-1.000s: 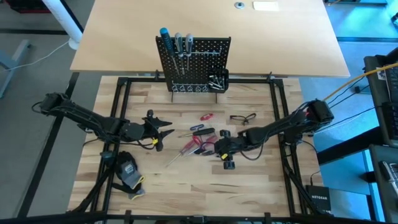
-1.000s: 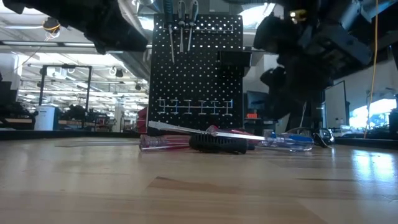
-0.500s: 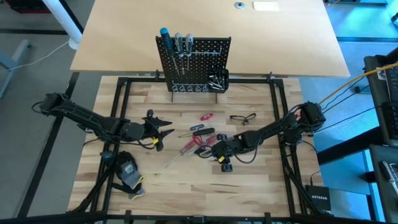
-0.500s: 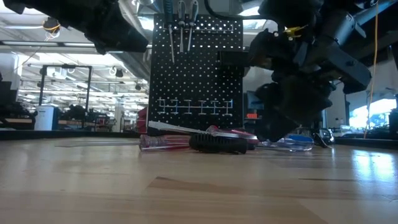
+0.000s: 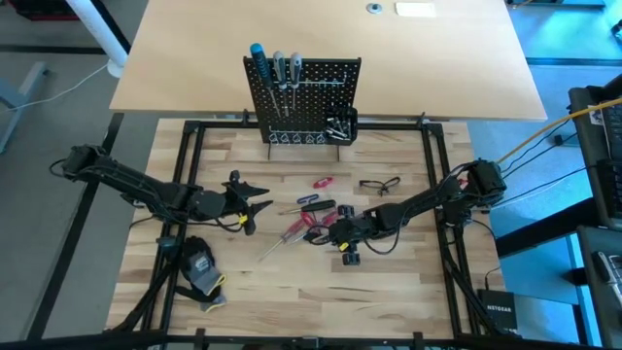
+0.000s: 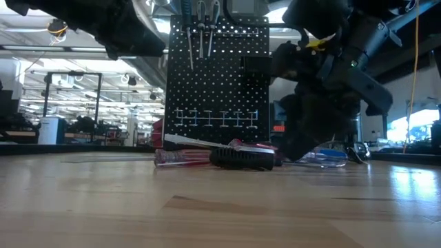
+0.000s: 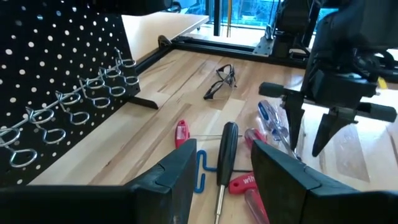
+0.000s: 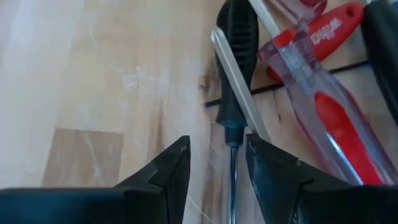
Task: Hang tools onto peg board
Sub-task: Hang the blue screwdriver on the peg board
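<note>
White lettering on a red handle [image 8: 328,29] — perhaps "Wiha"; "NETGEAR" on a black box [image 5: 500,312] — barely legible.

Black perforated peg board [image 5: 303,97], red-handled screwdriver [image 8: 323,102], black-handled screwdriver [image 8: 235,56]

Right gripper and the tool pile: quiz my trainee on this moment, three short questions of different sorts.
1. True or false: the right gripper hangs open over the tool pile.
2. Multiple choice: straddled by its fingers is a (a) black screwdriver, (b) glove, (c) pair of glasses.
3. Fill in: the peg board already holds ___ tools up top.

Key: 1 true. 2 a. 3 three. The left gripper waits open, left of the pile.
</note>
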### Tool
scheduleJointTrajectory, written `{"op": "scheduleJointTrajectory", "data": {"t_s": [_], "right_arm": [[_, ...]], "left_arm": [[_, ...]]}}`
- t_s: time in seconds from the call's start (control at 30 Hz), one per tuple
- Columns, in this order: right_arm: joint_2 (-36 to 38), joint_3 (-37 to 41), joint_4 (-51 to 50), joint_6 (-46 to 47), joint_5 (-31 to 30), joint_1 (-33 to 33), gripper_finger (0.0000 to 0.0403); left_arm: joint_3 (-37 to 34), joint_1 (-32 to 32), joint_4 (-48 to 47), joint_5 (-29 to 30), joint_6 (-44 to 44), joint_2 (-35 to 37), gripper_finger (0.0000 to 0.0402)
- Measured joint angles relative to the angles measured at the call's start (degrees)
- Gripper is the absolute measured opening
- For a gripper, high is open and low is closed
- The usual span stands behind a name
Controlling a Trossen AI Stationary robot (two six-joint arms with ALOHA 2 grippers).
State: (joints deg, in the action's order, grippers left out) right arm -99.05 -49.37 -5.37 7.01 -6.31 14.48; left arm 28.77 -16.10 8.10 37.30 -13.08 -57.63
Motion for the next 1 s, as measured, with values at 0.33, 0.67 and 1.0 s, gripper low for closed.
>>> {"op": "scheduleJointTrajectory", "data": {"t_s": [0.33, 0.67, 1.0], "right_arm": [[-0.4, 0.0, -0.6, 0.0, -0.1, 0.1, 0.0156], [4.2, -6.4, -18.0, -1.2, -2.6, 0.1, 0.0156], [7.8, -4.9, -26.9, -3.3, -3.1, -3.8, 0.0156]], "left_arm": [[0.0, 0.0, -0.1, 0.0, 0.0, 0.0, 0.0143], [0.0, 0.0, -0.2, 0.0, 0.0, 0.0, 0.0143], [0.0, 0.0, -0.3, -0.2, 0.0, 0.0, 0.0143]]}}
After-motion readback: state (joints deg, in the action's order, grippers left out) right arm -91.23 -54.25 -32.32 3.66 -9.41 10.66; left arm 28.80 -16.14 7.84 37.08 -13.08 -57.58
